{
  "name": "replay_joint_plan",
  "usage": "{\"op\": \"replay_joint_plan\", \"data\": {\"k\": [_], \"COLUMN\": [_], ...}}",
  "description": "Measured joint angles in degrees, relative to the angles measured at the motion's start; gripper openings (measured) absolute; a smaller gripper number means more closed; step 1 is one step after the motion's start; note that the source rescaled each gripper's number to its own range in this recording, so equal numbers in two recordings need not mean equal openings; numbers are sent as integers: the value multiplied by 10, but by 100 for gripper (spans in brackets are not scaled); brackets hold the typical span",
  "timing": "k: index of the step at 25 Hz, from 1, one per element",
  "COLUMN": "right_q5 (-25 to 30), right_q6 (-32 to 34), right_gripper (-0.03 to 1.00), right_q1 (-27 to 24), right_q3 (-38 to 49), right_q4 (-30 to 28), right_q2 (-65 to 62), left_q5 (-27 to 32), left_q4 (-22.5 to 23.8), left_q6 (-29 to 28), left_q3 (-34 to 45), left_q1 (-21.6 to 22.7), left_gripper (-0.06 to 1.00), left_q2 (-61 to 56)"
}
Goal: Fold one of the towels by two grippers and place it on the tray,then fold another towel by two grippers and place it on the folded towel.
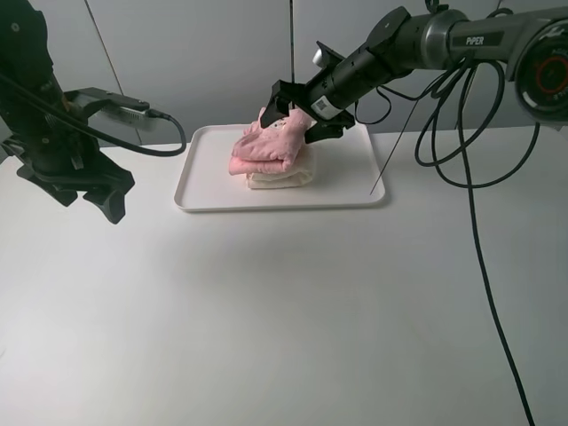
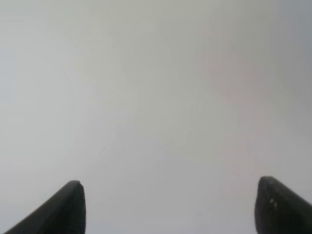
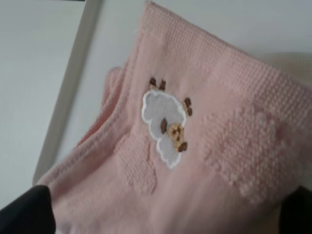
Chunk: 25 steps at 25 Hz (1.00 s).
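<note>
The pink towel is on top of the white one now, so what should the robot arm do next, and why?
Probably lift the right gripper straight up and away. The pink towel already lies folded on the cream-white towel in the tray, and its jaws look spread around the pink towel's raised edge.

Pale pink terry cloth towel [image 3: 204,161]: looped nap, ribbed bands, embroidered sheep patch [image 3: 165,127]. Cream-white terry towel [image 1: 282,178]: soft, matt. Flat white plastic tray [image 1: 206,191]: smooth. White desk [image 1: 266,311]: matt.

black arms [image 1: 404,49], looped black cables [image 1: 461,124], white "piper" marking.
</note>
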Motion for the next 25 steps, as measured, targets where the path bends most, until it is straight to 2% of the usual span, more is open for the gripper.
{"op": "replay_joint_plan", "data": {"k": [4, 10, 13, 16, 21, 25], "right_q5": [21, 77, 92, 69, 13, 0], "right_q6": [24, 93, 121, 130, 132, 132], "right_gripper": [100, 100, 100, 100, 100, 100], "right_q1": [0, 0, 0, 0, 0, 0], "right_q3": [0, 0, 33, 121, 323, 448], "right_q4": [-64, -252, -313, -328, -336, -340], "right_q2": [-40, -137, -197, -280, -439, -573], "left_q5": [2, 1, 1, 1, 23, 44], "left_q4": [3, 24, 26, 26, 26, 53], "left_q6": [0, 0, -10, -13, -24, -36], "left_q3": [0, 0, 8, 35, 101, 135], "left_q1": [0, 0, 0, 0, 0, 0], "left_gripper": [91, 91, 91, 91, 91, 92], "left_q2": [-10, -97, -168, -252, -406, -519]}}
